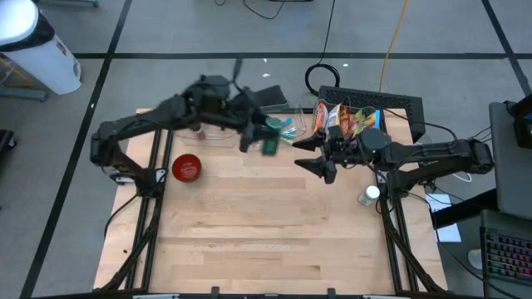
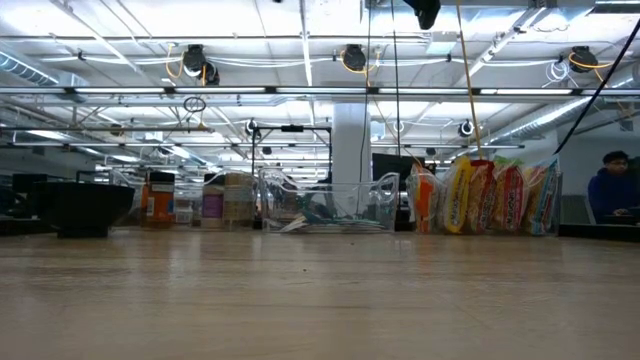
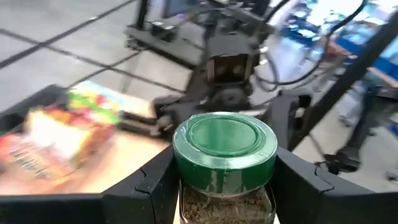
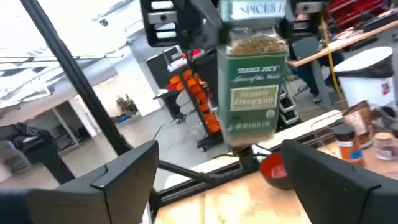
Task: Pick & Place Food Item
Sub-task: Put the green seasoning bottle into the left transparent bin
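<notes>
A small clear glass spice jar [image 3: 225,168] with a round green screw lid and a green paper label [image 4: 252,99] holds dried brownish-green herb flakes. It is off the bench, gripped between the two dark fingers of the left pincer [image 1: 268,137] and carried in the air above the far middle of the bench. In the left wrist view the lid faces the camera; in the right wrist view the jar [image 4: 252,81] hangs roughly upright with its label readable. In the high view it shows as a blurred green shape [image 1: 270,146] between the two arms, just beside a clear plastic container [image 1: 218,131].
</notes>
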Robot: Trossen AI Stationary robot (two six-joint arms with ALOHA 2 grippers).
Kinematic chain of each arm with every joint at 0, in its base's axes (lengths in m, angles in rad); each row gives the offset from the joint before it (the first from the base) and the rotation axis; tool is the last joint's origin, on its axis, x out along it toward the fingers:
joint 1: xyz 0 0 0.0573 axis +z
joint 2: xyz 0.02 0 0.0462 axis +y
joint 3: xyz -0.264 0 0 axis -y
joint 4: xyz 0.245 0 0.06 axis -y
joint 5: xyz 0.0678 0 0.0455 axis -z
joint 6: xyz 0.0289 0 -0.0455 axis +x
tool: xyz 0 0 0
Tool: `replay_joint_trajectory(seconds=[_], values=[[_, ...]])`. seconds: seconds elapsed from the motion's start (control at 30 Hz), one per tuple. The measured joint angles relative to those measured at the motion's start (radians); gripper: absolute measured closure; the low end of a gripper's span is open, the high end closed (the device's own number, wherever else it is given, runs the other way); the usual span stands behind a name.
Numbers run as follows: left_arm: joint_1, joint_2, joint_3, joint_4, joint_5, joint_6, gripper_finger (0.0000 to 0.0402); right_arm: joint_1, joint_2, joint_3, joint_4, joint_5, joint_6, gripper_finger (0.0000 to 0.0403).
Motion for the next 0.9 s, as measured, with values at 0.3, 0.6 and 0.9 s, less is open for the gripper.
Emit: replay_joint_trajectory(seconds=[0.3, 0.6, 0.9], values=[[0.08, -0.22, 0.001, -0.306, -0.276, 0.103, 0.02, -0.054, -0.026, 0.0, 0.0, 0.003, -0.008, 0.0083], [0.087, -0.439, -0.139, -0.361, -0.569, 0.088, 0.02, -0.11, -0.026, 0.0, -0.01, 0.003, -0.01, 0.0083], [0.065, -0.66, -0.525, -0.184, -0.757, -0.045, 0.02, -0.154, -0.026, 0.0, -0.009, 0.012, -0.036, 0.0083]])
